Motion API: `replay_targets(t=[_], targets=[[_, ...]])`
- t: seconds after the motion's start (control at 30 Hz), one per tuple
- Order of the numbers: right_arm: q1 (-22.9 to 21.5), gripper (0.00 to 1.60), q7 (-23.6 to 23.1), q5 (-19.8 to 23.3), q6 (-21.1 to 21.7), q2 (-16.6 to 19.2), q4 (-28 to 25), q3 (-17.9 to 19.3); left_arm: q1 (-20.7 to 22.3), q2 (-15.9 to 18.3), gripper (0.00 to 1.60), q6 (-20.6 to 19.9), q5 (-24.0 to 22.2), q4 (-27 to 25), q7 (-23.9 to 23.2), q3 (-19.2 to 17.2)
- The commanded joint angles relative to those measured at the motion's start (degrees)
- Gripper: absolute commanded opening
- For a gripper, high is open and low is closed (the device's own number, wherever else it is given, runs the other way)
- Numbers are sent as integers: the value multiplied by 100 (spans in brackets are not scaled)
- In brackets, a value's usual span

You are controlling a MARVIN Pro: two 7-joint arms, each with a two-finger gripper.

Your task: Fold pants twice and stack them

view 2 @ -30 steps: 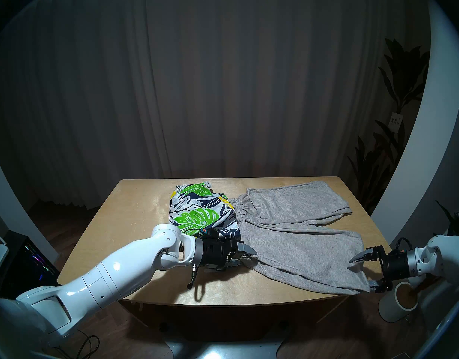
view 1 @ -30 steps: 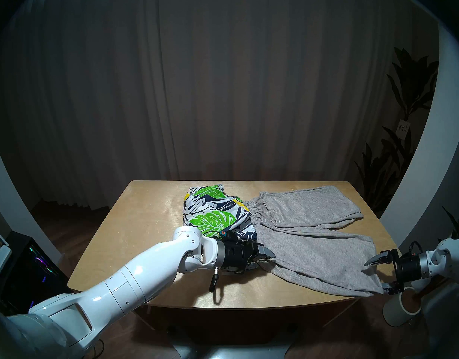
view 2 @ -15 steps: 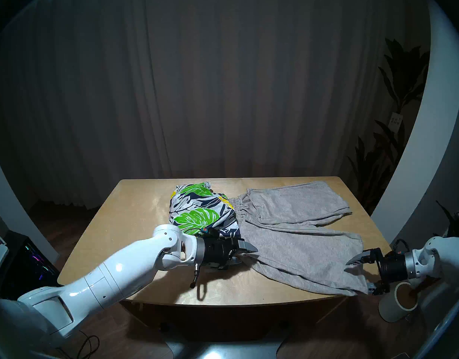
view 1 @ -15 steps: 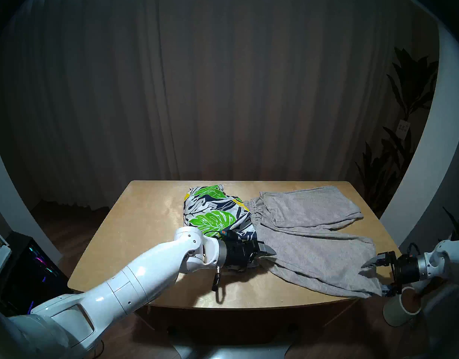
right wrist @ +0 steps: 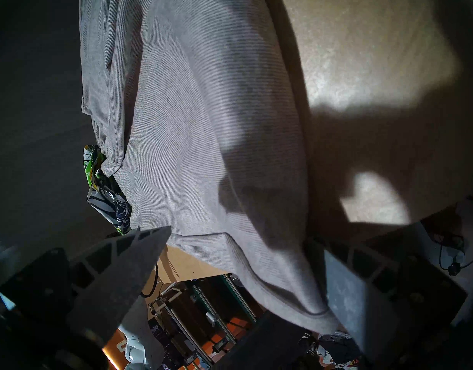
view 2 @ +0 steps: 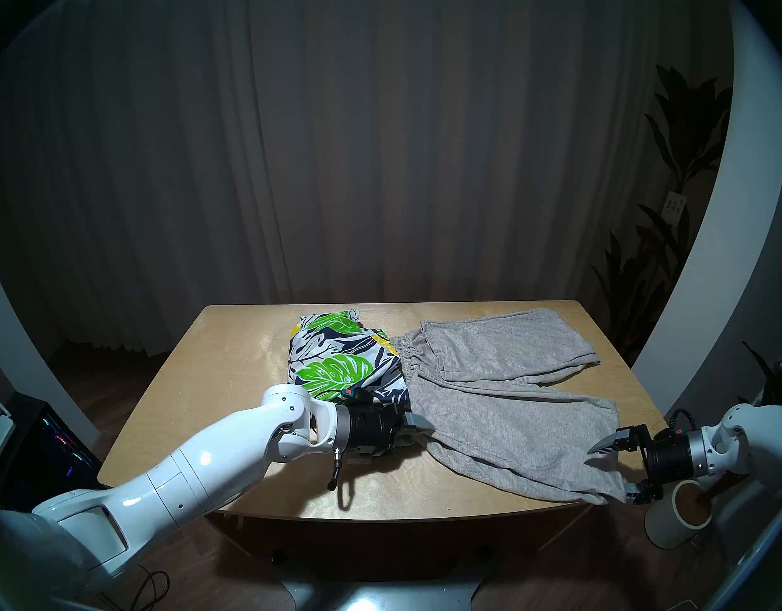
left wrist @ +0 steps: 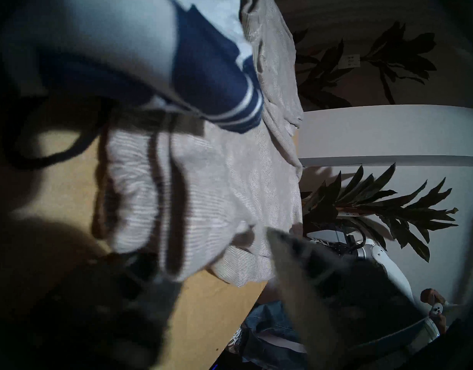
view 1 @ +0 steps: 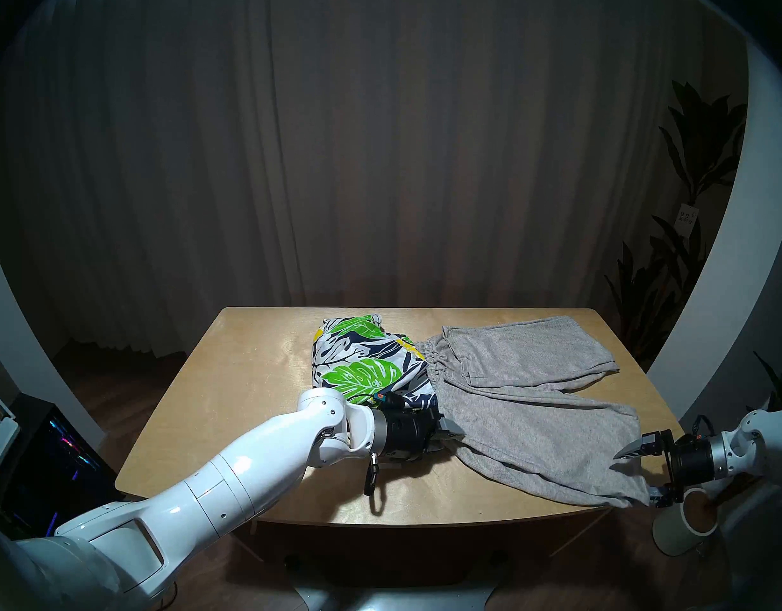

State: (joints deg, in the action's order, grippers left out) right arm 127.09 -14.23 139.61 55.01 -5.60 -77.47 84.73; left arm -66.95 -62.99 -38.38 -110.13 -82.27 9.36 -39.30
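The grey shorts [view 1: 535, 420] [view 2: 512, 420] lie spread on the wooden table [view 1: 230, 398], waistband to the left, legs to the right. My left gripper [view 1: 449, 441] [view 2: 418, 436] [left wrist: 192, 244] is open, one finger above and one below the near waistband corner. At the table's front right edge, my right gripper [view 1: 635, 480] [view 2: 609, 475] [right wrist: 240, 236] stands wide open around the near leg's hem. The leaf-print shorts [view 1: 362, 363] [view 2: 340, 361] [right wrist: 107, 198] sit folded at the back middle, touching the grey waistband.
A black cable loop [view 1: 374, 482] hangs from my left wrist onto the table. A white cylinder [view 1: 680, 526] stands on the floor under my right gripper. Plants [view 1: 689, 156] are at the right, a lit computer case [view 1: 49, 456] is at the left, and a curtain hangs behind.
My left gripper's upper finger has dipped closer to the grey waistband corner. My right gripper has shifted slightly down and inward at the hem. The shorts lie as before.
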Motion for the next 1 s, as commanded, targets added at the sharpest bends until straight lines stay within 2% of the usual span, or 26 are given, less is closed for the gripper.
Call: replay_targets(t=[0.0, 0.1, 0.17, 0.2, 0.23, 0.27, 0.3, 0.33, 0.37, 0.43, 0.47, 0.53, 0.57, 0.6, 0.63, 0.97], targets=[[148, 160, -95, -61, -1, -13, -40, 9, -57, 1, 71, 140, 30, 214, 126, 8], [179, 160, -141, -97, -1, -13, -52, 20, -58, -5, 49, 170, 24, 216, 153, 7], [201, 156, -174, -121, -1, -13, -57, 28, -60, -10, 48, 190, 19, 216, 170, 6], [210, 147, -190, -133, -1, -13, -59, 31, -61, -13, 45, 198, 17, 214, 178, 7], [218, 133, -200, -142, -1, -13, -61, 33, -62, -17, 29, 205, 14, 212, 183, 7], [233, 127, -217, -161, -1, -13, -63, 36, -63, -23, 28, 216, 9, 208, 193, 8], [249, 92, -226, -180, -1, -13, -67, 38, -62, -28, 14, 224, 6, 203, 202, 10], [259, 81, -233, -192, -1, -13, -65, 39, -61, -32, 7, 229, 2, 197, 208, 10], [279, 78, -243, -215, -1, -13, -66, 39, -60, -38, 0, 238, -4, 189, 217, 10], [309, 63, -260, -250, -1, -13, -58, 41, -57, -49, 0, 251, -14, 173, 233, 11], [321, 61, -267, -264, -1, -13, -53, 43, -52, -56, 0, 254, -15, 162, 241, 13], [344, 43, -290, -294, -1, -13, -43, 53, -47, -68, 0, 265, -24, 144, 257, 12], [357, 33, -303, -311, -1, -13, -39, 58, -42, -76, 0, 270, -28, 132, 267, 13], [367, 12, -316, -325, -1, -13, -33, 63, -38, -82, 0, 276, -33, 123, 275, 12], [374, 3, -325, -336, -1, -13, -28, 67, -33, -87, 0, 281, -36, 114, 283, 9], [385, 0, -474, -430, -1, -13, 169, 201, 57, -151, 0, 346, -42, 39, 415, -31]])
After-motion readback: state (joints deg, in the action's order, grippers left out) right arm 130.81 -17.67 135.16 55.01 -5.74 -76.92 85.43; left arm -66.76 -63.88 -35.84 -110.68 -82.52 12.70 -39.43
